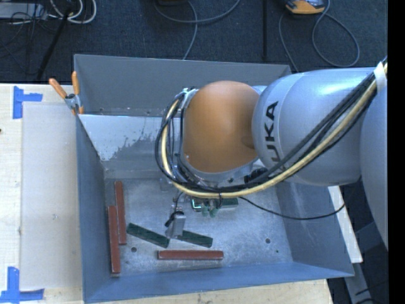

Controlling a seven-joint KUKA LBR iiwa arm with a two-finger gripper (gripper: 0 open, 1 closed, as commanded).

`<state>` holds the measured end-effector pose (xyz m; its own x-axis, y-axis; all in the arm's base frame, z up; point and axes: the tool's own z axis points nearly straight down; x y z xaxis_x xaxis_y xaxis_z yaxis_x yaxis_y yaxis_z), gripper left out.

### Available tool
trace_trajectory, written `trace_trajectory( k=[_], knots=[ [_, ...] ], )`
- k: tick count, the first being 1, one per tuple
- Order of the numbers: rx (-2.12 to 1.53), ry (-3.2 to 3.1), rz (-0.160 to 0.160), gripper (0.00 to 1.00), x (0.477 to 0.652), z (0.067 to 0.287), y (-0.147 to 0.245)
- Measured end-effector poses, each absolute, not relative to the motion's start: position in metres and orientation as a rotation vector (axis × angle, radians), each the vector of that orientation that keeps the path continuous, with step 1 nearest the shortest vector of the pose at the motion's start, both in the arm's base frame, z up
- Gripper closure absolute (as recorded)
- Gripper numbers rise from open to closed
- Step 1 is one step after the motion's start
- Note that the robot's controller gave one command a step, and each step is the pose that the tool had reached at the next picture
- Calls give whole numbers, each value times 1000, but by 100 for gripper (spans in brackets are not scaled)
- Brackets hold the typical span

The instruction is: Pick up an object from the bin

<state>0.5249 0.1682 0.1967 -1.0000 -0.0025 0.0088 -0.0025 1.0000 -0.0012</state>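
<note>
gripper (175, 223): low over bin (95, 170) centre, open or closed can't tell
just beside: left green bar (147, 235), right green bar (197, 238)
near: brown bar (190, 254)

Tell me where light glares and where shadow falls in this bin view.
Camera view: a pale sheen lies on the bin's back wall; the orange cover carries a soft highlight; the arm shades the floor beneath it, about the gripper; the brown sticks at the left lie evenly lit.

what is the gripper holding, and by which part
Cannot be told: the gripper is down at one end of the left green bar, but no hold shows.
</note>
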Motion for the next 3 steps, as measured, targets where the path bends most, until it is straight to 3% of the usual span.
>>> trace_trajectory(
  k=[1,2,3],
  knots=[
    [138,-3131,2,0,486,70,172],
    [132,-3136,0,100,487,74,172],
    [139,-3148,-3,100,524,239,174]
  ],
)
